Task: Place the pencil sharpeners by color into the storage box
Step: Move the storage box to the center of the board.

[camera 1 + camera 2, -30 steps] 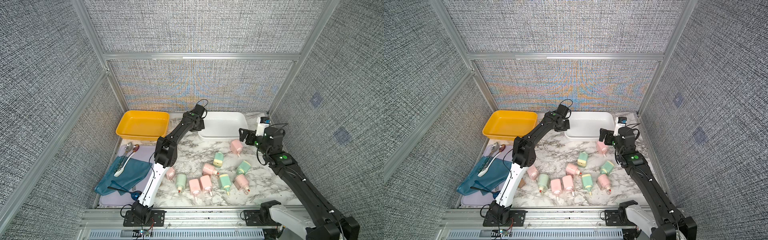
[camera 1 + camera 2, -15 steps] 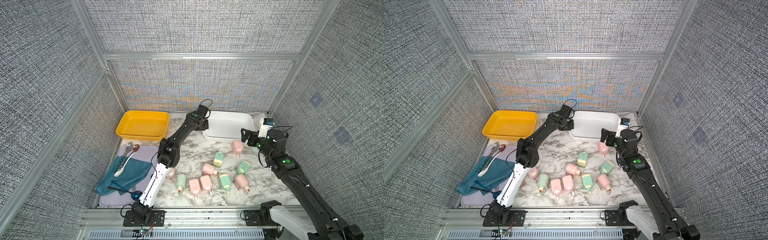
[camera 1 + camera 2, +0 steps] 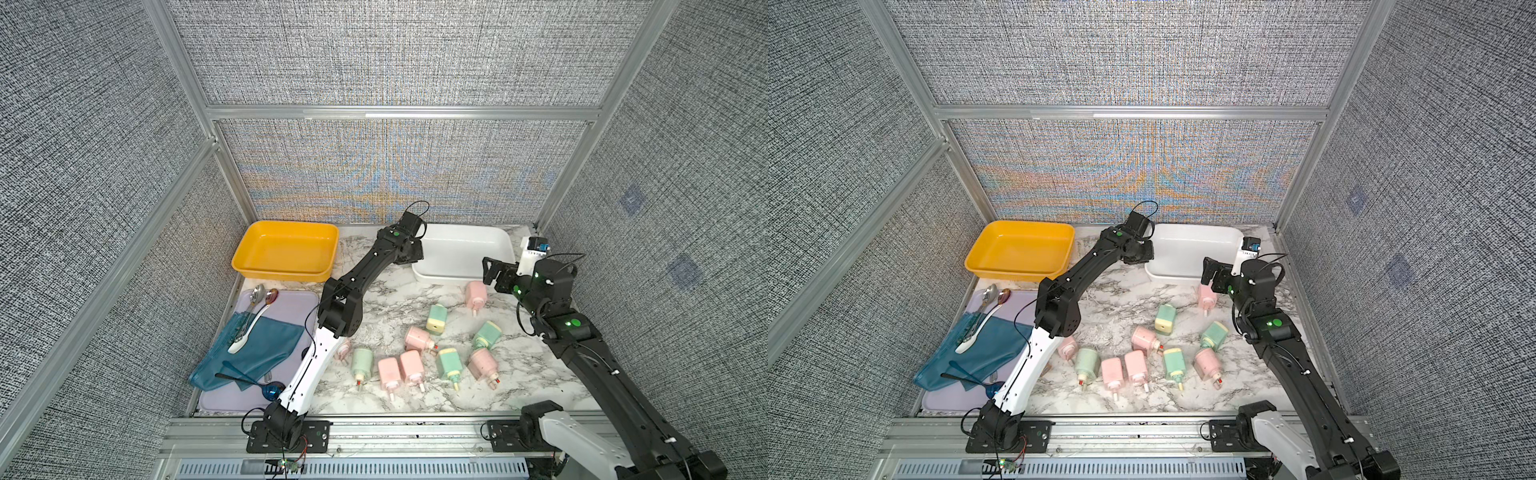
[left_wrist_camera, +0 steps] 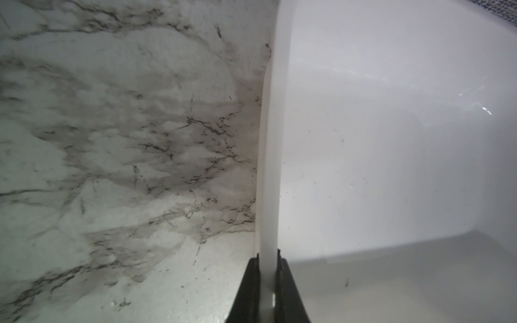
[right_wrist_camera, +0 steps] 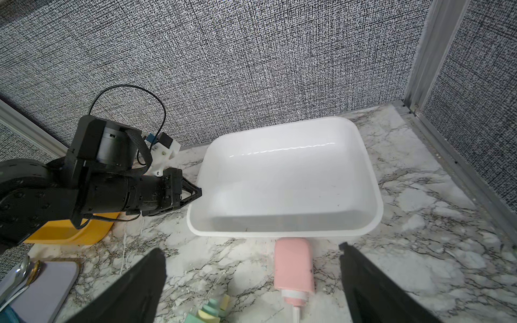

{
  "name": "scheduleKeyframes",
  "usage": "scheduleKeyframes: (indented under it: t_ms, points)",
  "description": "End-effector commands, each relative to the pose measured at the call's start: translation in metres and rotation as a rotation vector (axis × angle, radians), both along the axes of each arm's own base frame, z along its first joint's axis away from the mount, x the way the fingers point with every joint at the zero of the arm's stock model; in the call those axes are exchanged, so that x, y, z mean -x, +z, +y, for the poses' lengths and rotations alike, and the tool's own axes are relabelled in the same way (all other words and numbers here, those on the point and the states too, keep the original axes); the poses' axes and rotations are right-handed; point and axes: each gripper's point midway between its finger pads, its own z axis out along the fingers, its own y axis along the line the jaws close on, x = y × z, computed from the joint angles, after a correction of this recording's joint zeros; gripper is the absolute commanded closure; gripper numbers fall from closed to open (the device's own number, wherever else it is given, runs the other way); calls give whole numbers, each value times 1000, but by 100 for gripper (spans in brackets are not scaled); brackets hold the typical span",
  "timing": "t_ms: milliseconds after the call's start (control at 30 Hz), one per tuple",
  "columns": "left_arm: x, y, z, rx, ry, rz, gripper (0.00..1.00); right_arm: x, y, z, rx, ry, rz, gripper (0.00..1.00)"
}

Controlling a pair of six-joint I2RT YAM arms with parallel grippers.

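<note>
My left gripper [image 4: 268, 261] pinches the rim of the white storage box [image 4: 270, 139]. My right gripper [image 5: 251, 249] gapes empty over a pink sharpener [image 3: 476, 293] lying just below that box, right of centre in a top view. Probably light, stiff, slick plastic: I'd pinch its flat sides. No legible writing.

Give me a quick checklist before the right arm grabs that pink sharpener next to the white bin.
1. Right gripper open: ok.
2. Pink sharpener lies ahead, between the jaws: ok.
3. Clearance between sharpener and white bin: cannot tell.
4. Left gripper shut on the bin's rim: ok.
5. Both the white bin and yellow bin empty: ok.
</note>
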Motion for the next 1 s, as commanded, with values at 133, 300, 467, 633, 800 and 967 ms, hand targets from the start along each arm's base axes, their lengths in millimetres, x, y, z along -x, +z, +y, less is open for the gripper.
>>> scheduleKeyframes:
  t_ms: [133, 300, 467, 633, 800, 967]
  points:
    - [11, -10, 1, -40, -13, 35, 84, 1, 4, -1, -23, -10, -2, 1]
    - [9, -1, 3, -51, -23, 4, 77, 1, 3, -1, -25, -13, 0, 1]
    - [6, 12, 10, -77, -19, -28, 69, -1, 2, -1, -27, -16, 2, 1]
    - [7, 36, 22, -104, -18, -67, 58, -5, -1, 1, -35, -10, -4, 1]
    - [13, 63, 37, -146, -30, -116, 38, -13, -1, 15, -89, 46, -45, 1]
    - [29, 83, 55, -189, -52, -137, 3, -17, -19, 30, -251, 69, -37, 1]
